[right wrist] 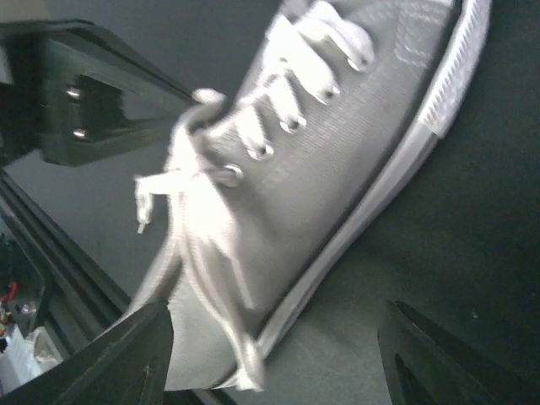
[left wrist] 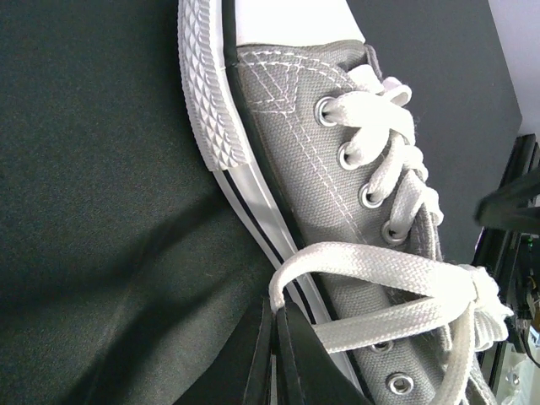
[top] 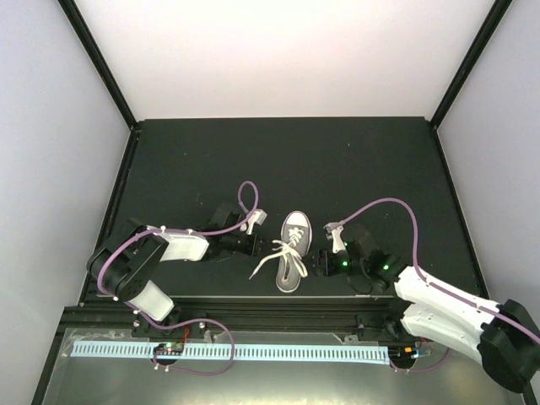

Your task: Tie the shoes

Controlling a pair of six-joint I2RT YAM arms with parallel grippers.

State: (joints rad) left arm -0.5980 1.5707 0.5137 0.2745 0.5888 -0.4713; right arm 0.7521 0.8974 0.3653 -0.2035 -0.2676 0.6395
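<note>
My left gripper (left wrist: pixel 274 310), nearest the left wrist camera, was clenched, its two fingers pressed together with no gap between them. The bend of a white lace loop (left wrist: pixel 354 266) lay directly at the fingertips. Whether the loop was pinched between them could not be determined.

Just to the right of that gripper, the shoe (top: pixel 293 249) stood upright on its sole on the dark desk (top: pixel 211 160). It was close to the near edge, with the white toe cap pointing away from my bases and the heel toward them. The grey canvas side with its metal eyelets faced the left wrist camera. A loose lace end (top: pixel 260 270) trailed off the shoe's left side and rested on the desk.

To the right of the shoe, my right gripper (right wrist: pixel 274 314) was released. Its fingers stood wide apart and held nothing, and the shoe's sole edge lay just beyond them. The shoe sat between the two grippers.
</note>
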